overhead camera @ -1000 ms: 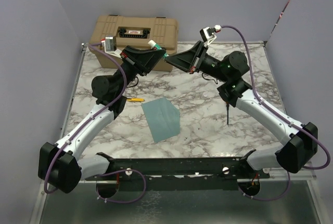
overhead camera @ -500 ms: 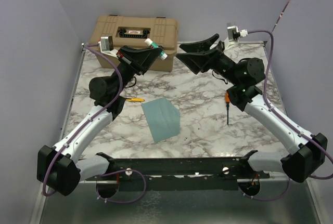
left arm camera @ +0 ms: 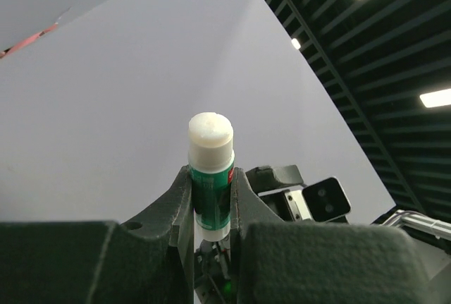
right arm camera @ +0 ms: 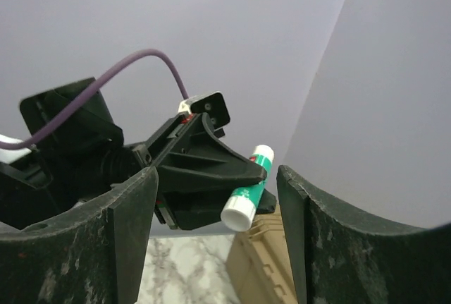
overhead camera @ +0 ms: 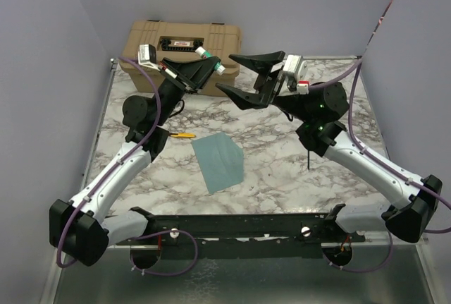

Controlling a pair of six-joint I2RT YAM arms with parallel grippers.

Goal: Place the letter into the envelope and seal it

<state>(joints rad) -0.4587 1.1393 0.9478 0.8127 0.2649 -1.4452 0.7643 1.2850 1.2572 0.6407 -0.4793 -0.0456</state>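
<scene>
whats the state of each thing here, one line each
left gripper: jaws shut on glue stick
right gripper: jaws open, empty
glue stick: gripped, held in the air
envelope: lying flat, untouched
tan case: lid closed

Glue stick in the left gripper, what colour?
The glue stick is green with white ends; left wrist view.

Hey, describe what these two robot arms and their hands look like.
Left arm and right arm: white link shells, black joints and bases, a purple cable along each. Left hand and right hand: black, broad, tapering to narrow tips.
</scene>
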